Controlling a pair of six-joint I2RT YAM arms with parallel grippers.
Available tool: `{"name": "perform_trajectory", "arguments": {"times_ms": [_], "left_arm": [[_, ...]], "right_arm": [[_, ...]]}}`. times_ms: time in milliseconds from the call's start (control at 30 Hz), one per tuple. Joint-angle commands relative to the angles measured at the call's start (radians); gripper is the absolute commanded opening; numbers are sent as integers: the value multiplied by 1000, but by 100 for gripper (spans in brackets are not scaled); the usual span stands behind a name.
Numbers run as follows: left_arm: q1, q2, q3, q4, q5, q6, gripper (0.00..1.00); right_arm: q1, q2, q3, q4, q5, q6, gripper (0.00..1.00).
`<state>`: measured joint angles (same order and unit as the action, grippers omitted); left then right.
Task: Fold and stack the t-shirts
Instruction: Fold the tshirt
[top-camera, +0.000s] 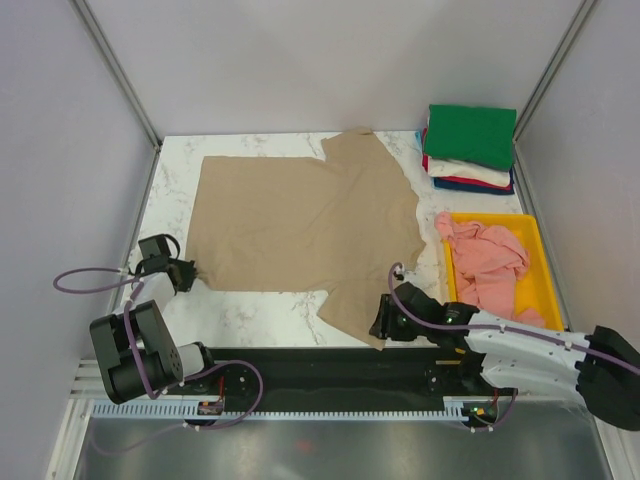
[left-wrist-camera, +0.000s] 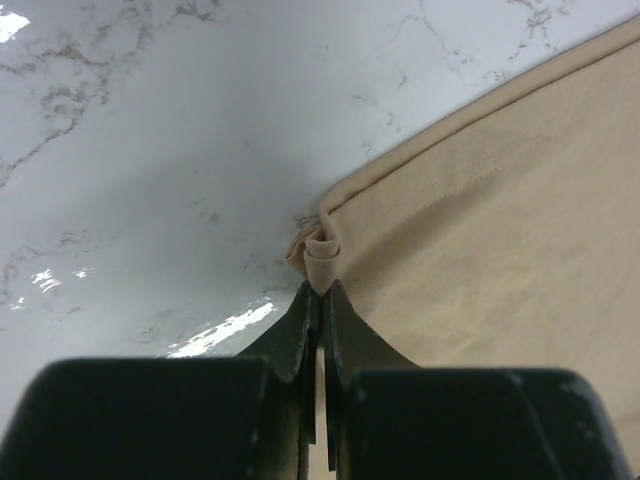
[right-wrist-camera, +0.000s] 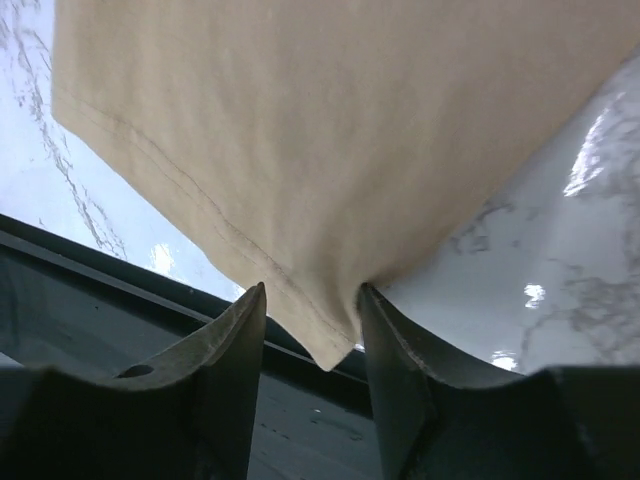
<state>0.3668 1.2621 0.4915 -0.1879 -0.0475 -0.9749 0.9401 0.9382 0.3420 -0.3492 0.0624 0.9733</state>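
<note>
I'm starting the first fold of the tan t-shirt, spread across the table: my left gripper is pinched on its hem corner near the left edge, and my right gripper is half open astride a sleeve corner at the near edge, holding nothing yet. Next, I reckon: close right, then lift both corners together

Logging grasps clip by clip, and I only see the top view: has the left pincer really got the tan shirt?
Observer: Yes. The left wrist view shows the left pincer shut on a bunched corner of the tan shirt.
Operator: And the right one?
Observer: The right pincer is open, a shirt corner between its jaws.
Operator: Corner on the table?
Observer: Its tip shows past the table edge, against the dark rail.
</note>
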Motion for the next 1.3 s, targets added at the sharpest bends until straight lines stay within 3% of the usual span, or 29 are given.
{"name": "perform_trajectory", "arguments": {"times_ms": [0,200,300,433,567,833,1267], "left_arm": [[-3,-17,-13,8,5,-36,2],[-3,-39,-16,7,17,-31,2],[-3,-61,-13,1,34,-25,2],[-3,-96,7,-34,73,-21,2],[-2,-151,48,-114,92,7,2],[-3,-184,142,-200,167,142,2],[-5,218,507,-375,330,335,2]], "right_arm": [[95,125,-15,21,82,97,49],[184,183,26,-8,175,166,12],[184,127,57,-89,235,165,0],[184,38,176,-272,405,151,0],[158,-7,288,-387,473,85,0],[-142,79,483,-305,404,-208,0],[-437,404,768,-148,226,-446,0]]}}
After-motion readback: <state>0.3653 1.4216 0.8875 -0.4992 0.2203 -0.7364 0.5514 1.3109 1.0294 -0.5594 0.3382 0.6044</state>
